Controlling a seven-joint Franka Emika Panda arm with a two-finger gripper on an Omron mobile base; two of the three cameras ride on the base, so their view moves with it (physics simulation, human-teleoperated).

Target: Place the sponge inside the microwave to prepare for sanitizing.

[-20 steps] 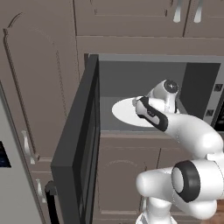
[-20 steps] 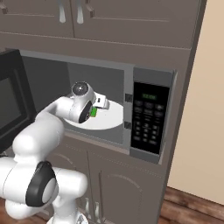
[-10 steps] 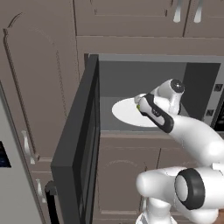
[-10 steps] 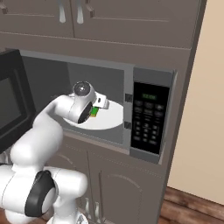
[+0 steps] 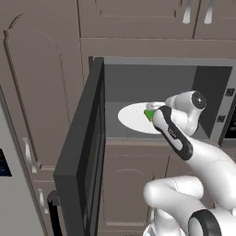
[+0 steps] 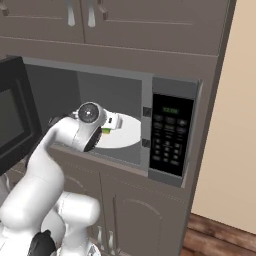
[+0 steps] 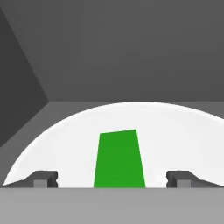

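The sponge [image 7: 119, 158] lies on the microwave's plate [image 7: 183, 140], walls well clear; the gripper [image 7: 112, 178] stands wide apart, touching nothing.

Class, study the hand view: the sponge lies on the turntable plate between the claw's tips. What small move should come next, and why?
Probably draw the claw straight back out of the microwave. Its tips stand wide apart, clear of the sponge on either side, and the sponge lies flat on the turntable plate, so it appears released. Backing out would let the door be shut.
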